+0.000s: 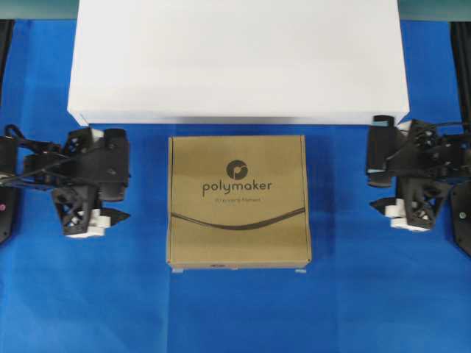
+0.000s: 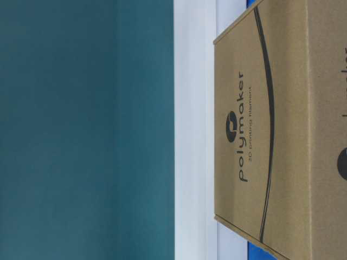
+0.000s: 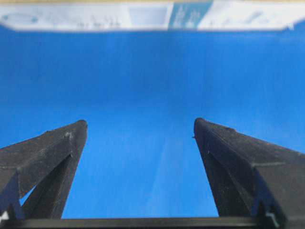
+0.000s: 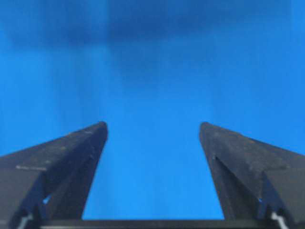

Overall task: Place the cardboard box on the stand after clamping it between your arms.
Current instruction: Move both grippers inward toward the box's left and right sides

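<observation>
From overhead, the cardboard box (image 1: pixel 238 200) lies flat on the blue tabletop (image 1: pixel 235 316) just in front of the stand (image 1: pixel 237 59), with my left hand (image 1: pixel 107 193) and right hand (image 1: pixel 384 190) standing well apart from its two sides, touching nothing. The table-level view shows the box's printed top against the stand's white edge (image 2: pixel 192 130). My two wrist views show each hand's fingers (image 3: pixel 57 152) (image 4: pixel 71 157) spread wide over bare blue, holding nothing, so I judge the clamp is not yet made: next I must bring both arms inward against opposite sides evenly.
</observation>
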